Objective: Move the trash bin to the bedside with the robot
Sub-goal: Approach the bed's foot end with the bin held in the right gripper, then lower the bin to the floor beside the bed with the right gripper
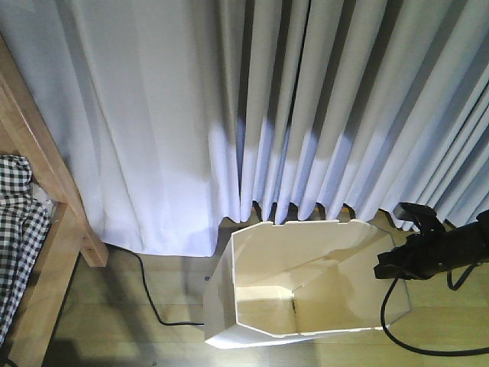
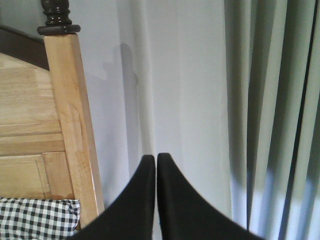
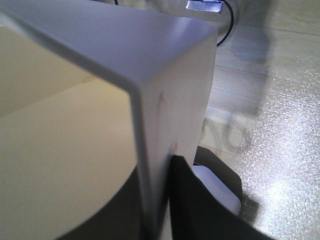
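The trash bin (image 1: pixel 306 260) stands on the wooden floor (image 1: pixel 107 298) right against the foot of the pale curtain (image 1: pixel 153 115), its cream inside open to the front camera. It sits well apart from the bed (image 1: pixel 46 176), whose light wooden frame and checked bedding (image 1: pixel 19 222) fill the left edge of that view. A black cable (image 1: pixel 153 306) lies on the floor in the gap between them.

The right hand (image 1: pixel 393 264) reaches in from the right and meets the bin at its right-hand rim. The right wrist view shows why: the thin wall runs between the two fingers (image 3: pixel 200 210), one dark pad inside the bin and the other outside, so the hand is pinching the wall itself. A grip at the rim suits a light, thin-walled bin with no handle, letting the arm drag or steer it across the floor rather than lift it.

The left hand (image 2: pixel 156 195) has its fingers pressed together on nothing and is held up facing the bedpost (image 2: pixel 70 125) and curtain, out of the way.

By the look of it, the grasp is made and the carry toward the bed is not yet done. The cable on the floor could catch the bin's lower edge, and a pull on one wall might tip or flex it.
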Available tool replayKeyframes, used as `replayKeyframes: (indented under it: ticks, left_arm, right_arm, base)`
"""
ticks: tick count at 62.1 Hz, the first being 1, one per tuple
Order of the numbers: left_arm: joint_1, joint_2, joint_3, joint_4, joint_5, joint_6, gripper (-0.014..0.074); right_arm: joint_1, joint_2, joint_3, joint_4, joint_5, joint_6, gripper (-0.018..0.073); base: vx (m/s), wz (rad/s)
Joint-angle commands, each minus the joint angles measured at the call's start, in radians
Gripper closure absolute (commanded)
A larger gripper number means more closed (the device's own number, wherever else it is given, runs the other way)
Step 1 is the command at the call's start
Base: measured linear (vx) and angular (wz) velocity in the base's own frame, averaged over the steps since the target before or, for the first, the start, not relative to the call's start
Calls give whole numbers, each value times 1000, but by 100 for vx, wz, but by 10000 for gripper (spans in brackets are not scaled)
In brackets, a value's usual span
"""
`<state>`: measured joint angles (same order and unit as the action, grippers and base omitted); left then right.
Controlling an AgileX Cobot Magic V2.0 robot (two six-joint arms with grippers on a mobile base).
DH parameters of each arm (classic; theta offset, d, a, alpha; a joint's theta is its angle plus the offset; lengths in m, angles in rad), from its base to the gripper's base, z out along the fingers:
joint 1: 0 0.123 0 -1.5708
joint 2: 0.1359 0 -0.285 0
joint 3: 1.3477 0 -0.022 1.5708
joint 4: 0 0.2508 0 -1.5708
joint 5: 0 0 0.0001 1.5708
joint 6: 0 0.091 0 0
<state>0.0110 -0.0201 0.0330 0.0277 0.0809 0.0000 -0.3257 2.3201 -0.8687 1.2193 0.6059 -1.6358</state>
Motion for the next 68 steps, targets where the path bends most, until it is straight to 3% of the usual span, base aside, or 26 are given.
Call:
replayKeyframes:
  ticks: [1,24,35,43,55,61,68]
  left_arm:
    - [-6,-5,12,-9,-74,-14,603]
    - [-6,-5,12,-9,-74,-14,603]
    - [-6,-5,12,-9,-74,-14,603]
    - [-6,-5,12,-9,-74,-14,603]
    - [-6,-5,12,-9,-74,-14,603]
    - [-6,-5,12,-9,-74,-14,603]
    - [-6,-5,12,-9,-74,-14,603]
  right_arm:
    - [-4,-70,-9,48,233,2,564]
    - [-4,-70,-9,51,232,2,564]
    - [-4,-58,-24,47,218,43,564]
    - [0,-7,-81,-13,162,120,564]
    - [94,82,-158,-132,17,233,564]
    - [151,129,-204,-153,-31,271,564]
    - [164,202,-266,-153,-50,329,564]
  base:
    - [3,-3]
    - [1,-1]
    - [0,0]
    - [0,0]
    - [0,0]
    - [0,0]
    - [0,0]
